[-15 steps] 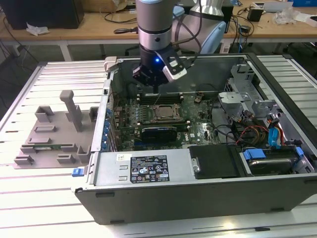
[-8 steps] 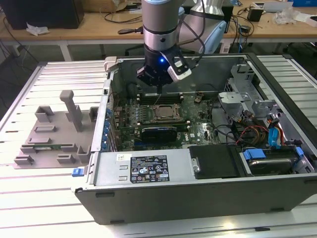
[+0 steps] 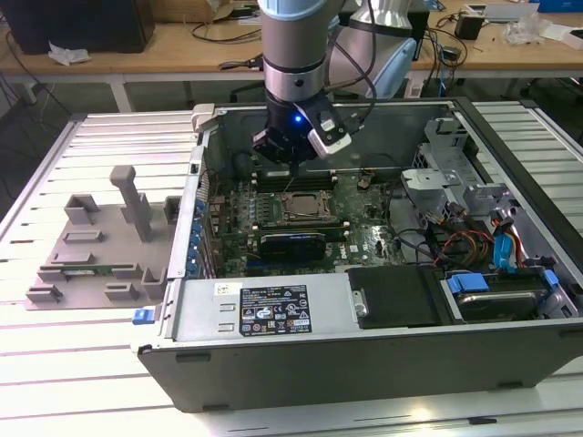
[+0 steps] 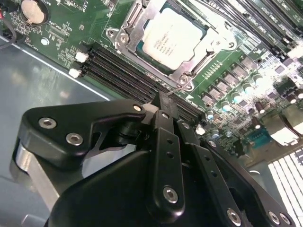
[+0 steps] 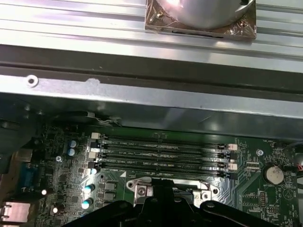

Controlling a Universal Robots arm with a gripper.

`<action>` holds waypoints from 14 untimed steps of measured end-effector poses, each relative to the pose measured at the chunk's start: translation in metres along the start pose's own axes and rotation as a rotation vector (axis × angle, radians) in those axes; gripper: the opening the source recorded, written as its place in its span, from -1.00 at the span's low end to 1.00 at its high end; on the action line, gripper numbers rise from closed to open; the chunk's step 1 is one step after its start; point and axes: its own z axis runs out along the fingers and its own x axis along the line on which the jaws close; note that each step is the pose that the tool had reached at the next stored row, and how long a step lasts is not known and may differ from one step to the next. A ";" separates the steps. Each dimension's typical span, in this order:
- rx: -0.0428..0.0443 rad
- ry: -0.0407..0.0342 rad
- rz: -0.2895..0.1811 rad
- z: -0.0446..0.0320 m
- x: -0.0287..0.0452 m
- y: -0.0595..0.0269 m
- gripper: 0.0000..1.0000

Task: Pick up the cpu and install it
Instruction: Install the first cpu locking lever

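Observation:
The cpu [image 4: 172, 39], a silver square with a pale rim, lies inside the silver metal socket frame [image 4: 127, 29] on the green motherboard [image 4: 94, 19]. In the exterior view the cpu [image 3: 306, 206] sits mid-board inside the open computer case [image 3: 273, 364]. My gripper [image 4: 164, 99] hovers just beside the socket, over the black memory slots [image 4: 128, 75]. Its fingers are shut together with nothing between them. A thin socket lever [image 4: 181, 87] lies right by the fingertips. In the first wrist view the gripper [image 5: 165, 196] covers part of the socket frame [image 5: 142, 189]. In the exterior view the gripper [image 3: 286, 160] hangs behind the socket.
A long black expansion card [image 3: 291, 244] lies in front of the socket. The power supply [image 3: 264, 309], a black drive bay [image 3: 401, 296] and cables [image 3: 465, 241] fill the case's near and right side. A grey fixture tray [image 3: 91, 246] stands on the exterior view's left.

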 end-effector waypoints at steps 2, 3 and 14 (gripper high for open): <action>0.0007 -0.0093 -0.002 0.0042 0.0002 -0.0014 -0.79; 0.0016 -0.0215 -0.004 0.0072 0.0007 -0.0022 -0.79; 0.0097 -0.0574 0.108 0.0167 0.0005 0.0060 -0.79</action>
